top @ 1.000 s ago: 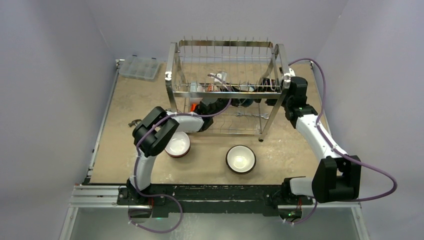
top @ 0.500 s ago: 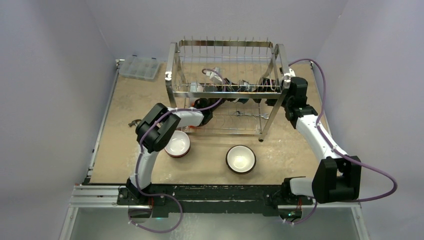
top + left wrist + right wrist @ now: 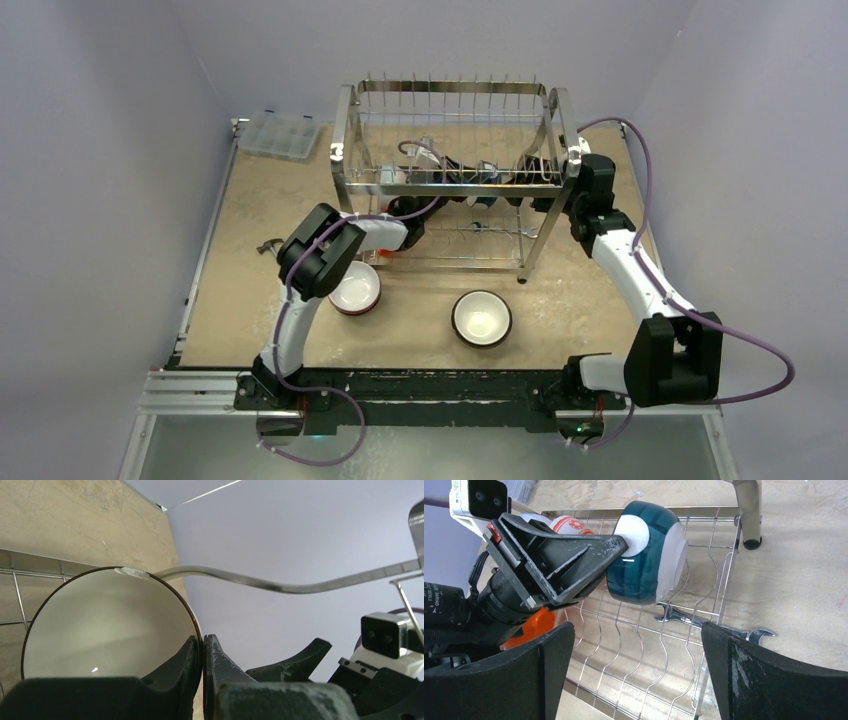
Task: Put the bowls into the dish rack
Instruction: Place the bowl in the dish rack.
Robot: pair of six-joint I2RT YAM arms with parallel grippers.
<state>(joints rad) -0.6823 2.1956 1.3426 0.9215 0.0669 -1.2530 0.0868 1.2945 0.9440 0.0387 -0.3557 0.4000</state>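
Observation:
My left gripper [image 3: 202, 650] is shut on the rim of a bowl [image 3: 110, 625] that is white inside and dark teal outside. In the right wrist view this bowl [image 3: 649, 555] hangs on its side above the lower wire shelf of the dish rack [image 3: 450, 180]. My left gripper [image 3: 478, 192] reaches in from the rack's left. My right gripper [image 3: 638, 630] is open and empty at the rack's right end [image 3: 545, 195]. A red-and-white bowl [image 3: 571, 525] and an orange bowl [image 3: 526, 627] sit in the rack behind the left arm. Two white-inside bowls [image 3: 355, 288] [image 3: 482, 318] stand on the table in front.
A metal wrench [image 3: 714, 622] lies on the table under the rack's right end. A clear plastic compartment box [image 3: 279, 134] sits at the back left. The rack's upright posts and wavy wires close in around both grippers.
My left arm has moved a little further back in the rack's lower tier, carrying the dark bowl with it. The right arm and the two table bowls have not moved.

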